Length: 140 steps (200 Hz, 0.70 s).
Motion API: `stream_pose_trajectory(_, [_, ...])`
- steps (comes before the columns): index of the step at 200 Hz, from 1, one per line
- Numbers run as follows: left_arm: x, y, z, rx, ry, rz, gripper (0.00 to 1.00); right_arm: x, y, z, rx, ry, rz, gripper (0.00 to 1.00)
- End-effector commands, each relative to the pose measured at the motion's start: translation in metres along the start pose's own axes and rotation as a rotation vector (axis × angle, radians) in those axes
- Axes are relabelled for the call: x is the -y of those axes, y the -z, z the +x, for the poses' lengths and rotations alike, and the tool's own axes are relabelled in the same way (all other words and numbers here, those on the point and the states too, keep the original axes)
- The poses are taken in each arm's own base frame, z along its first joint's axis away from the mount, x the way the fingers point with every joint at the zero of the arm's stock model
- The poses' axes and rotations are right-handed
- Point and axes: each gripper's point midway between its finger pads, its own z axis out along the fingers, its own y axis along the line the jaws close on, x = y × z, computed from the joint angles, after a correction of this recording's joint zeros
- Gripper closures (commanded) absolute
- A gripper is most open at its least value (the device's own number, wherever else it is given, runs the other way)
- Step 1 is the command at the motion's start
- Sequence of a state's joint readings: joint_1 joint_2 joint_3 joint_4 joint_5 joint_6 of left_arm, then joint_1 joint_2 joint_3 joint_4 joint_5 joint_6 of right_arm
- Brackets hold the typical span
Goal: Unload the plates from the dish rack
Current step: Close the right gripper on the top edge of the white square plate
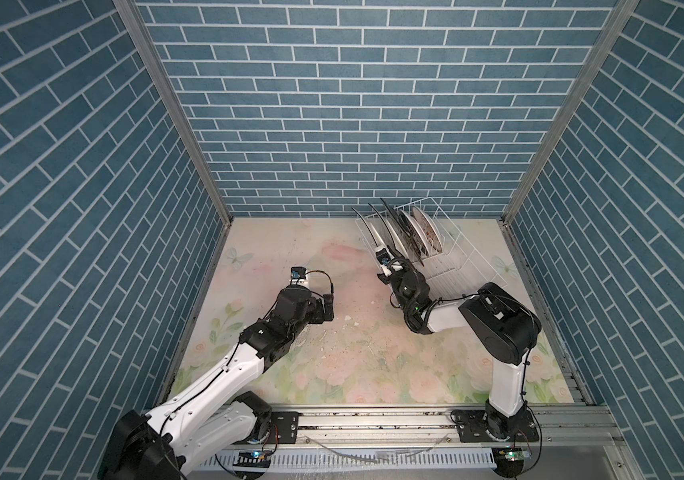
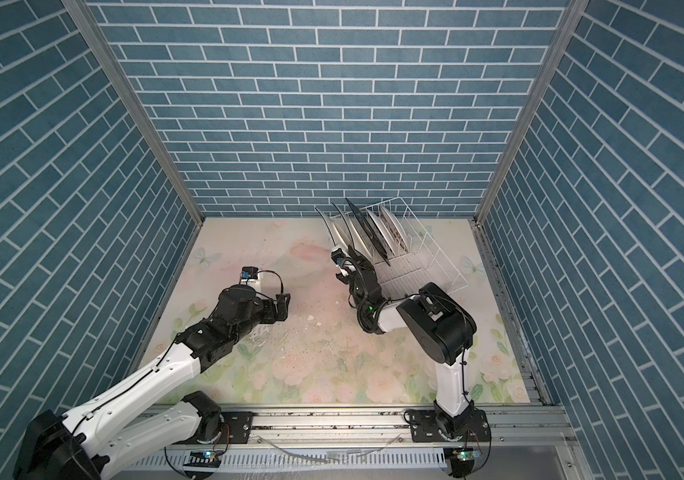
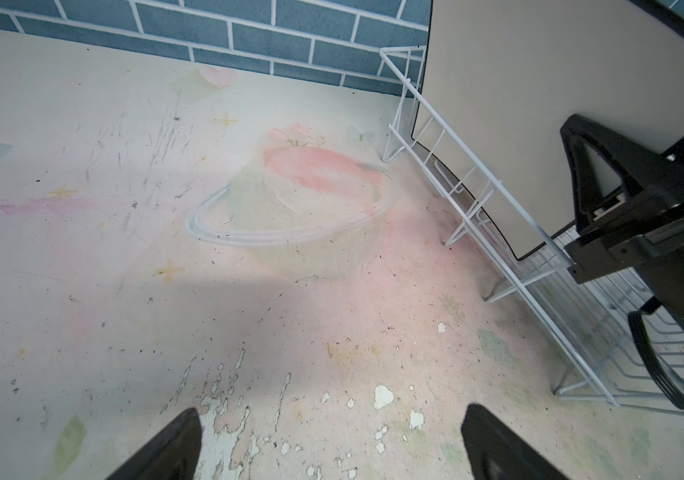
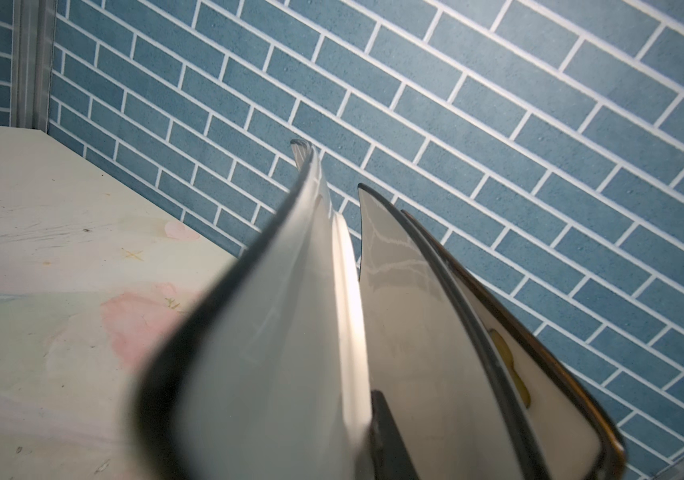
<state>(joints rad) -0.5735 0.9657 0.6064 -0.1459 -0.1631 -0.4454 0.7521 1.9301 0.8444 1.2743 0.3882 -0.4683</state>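
Right claw on first plate, left claw idle
Left claw (image 3: 332,446) hangs over bare tabletop (image 1: 273,249), jaws wide apart, holding nothing. Right claw (image 1: 386,270) is clamped on the near edge of the end plate (image 1: 367,237), square, black-rimmed, white, at the left end of the row; in the left wrist view its lower edge sits inside the dish rack (image 1: 452,266) wall. Four other plates (image 1: 419,237) stand in slots to its right, rack at back right of tabletop. Step, as I read it: pulling plate one of five, none unloaded yet. Next move needs a straight lift clear of prongs and neighbour, then a set-down on open tabletop. No brand, label or writing readable
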Motion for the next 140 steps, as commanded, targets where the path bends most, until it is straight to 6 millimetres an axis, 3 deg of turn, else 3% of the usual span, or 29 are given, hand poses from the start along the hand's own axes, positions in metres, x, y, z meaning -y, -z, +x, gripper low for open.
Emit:
stream_pose_trajectory(1, [-0.006,0.002,0.003,0.000,0.018,-0.015,0.00,0.027,0.011,-0.063,0.187,-0.057,0.052,1.00])
stream_pose_trajectory(140, [-0.015,0.008,0.007,0.020,0.032,-0.037,0.00,0.020,0.023,-0.104,0.277,-0.064,0.016,1.00])
